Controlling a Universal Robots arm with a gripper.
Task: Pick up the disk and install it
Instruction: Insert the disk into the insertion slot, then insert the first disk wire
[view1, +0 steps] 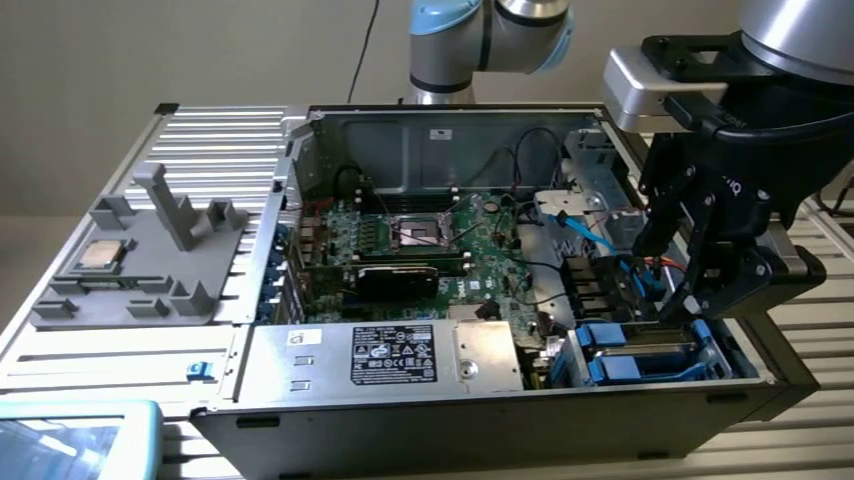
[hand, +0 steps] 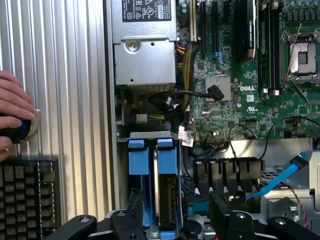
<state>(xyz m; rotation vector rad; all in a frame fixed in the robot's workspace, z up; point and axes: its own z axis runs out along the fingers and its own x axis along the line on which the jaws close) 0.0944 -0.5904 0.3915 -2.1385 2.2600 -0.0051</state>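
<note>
Gripper: your gripper (view1: 683, 300) is hanging over the drive bay at the near corner of the computer case (view1: 441, 430), on the exterior view's right. Its jaws are standing wide and gripping nothing.
Disk: the disk (view1: 641, 362) is sitting down inside that bay, blue carrier tabs showing, just right of the power supply (view1: 387, 355).
Relation: in the wrist view the disk (hand: 162, 172) is lying directly beneath the gripper (hand: 177, 207), between its two fingers. One finger is standing just beside the carrier and the other is apart from it. The disk's long edge is running across the line that joins the fingers, so you are straddling its thin side.
Progress: by the look of it, the disk is resting in its slot.
Hidden: the gripper body is covering the disk's far end. Its label is not showing, and you cannot tell whether the two blue tabs belong to one carrier or two.
Bystander: a person's hand (hand: 12, 115) is resting on a round button, well apart from the case.
</note>
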